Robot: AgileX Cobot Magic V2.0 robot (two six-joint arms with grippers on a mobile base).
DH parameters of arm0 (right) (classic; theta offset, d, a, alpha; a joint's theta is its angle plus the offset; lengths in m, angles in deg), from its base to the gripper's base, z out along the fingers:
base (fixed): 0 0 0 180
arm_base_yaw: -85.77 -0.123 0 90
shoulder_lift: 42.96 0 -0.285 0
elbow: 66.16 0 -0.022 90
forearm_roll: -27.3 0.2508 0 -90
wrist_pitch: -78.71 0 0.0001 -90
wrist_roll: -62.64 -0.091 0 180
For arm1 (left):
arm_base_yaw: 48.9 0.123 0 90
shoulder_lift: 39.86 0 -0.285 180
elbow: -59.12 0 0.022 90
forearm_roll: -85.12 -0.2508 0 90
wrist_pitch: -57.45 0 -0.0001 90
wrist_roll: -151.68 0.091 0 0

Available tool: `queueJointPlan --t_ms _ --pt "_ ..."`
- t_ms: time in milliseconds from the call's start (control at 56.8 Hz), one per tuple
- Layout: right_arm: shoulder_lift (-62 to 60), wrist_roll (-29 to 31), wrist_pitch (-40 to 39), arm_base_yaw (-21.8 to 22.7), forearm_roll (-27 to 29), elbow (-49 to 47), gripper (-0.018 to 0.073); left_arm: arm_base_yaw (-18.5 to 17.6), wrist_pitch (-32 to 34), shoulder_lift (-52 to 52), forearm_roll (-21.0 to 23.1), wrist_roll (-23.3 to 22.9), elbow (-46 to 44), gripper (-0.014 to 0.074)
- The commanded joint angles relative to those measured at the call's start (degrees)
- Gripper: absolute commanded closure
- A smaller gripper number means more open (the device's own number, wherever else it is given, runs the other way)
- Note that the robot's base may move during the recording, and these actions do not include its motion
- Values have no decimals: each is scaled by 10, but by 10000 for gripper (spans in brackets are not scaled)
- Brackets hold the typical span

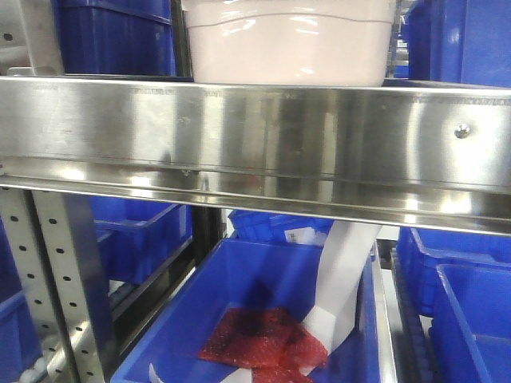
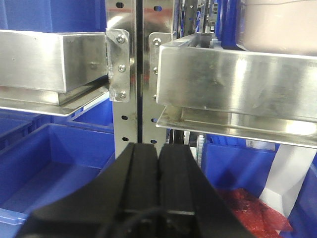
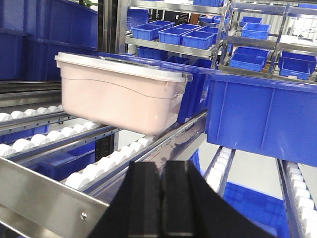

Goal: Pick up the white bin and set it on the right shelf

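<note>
white bin (image 3: 121, 96) on rollers, right claw (image 3: 161, 183) closed, empty

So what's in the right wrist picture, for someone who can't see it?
A white bin with its lid on sits on the right shelf, on rows of white rollers. A blue bin sits beside it, and the right pincer, shut, is in front.

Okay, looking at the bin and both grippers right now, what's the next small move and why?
Probably pull both arms straight back from the rack. The white bin already sits on the right shelf, resting on its rollers, and neither the left gripper nor the right gripper touches it; both are shut and empty, so nothing seems left to place.
</note>
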Motion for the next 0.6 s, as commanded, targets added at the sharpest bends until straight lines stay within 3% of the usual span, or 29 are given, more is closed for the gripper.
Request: queueJointPlan --t_ms 0,53,141,352,440,581 --pt "9 2 -59 0 9 -7 489 1 53 6 6 -5 7 713" --pt "9 -8 -80 -6 -12 3 489 1 53 6 6 -5 7 713" --pt "9 -74 -114 -17 -78 21 489 1 53 6 6 -5 7 713" --pt "8 -342 -212 -35 -301 95 489 1 53 6 6 -5 7 714" --pt "6 -383 -263 -43 -350 133 489 1 53 6 6 -5 7 713" --pt "-13 -387 -314 -63 -357 197 489 1 53 6 6 -5 7 714"
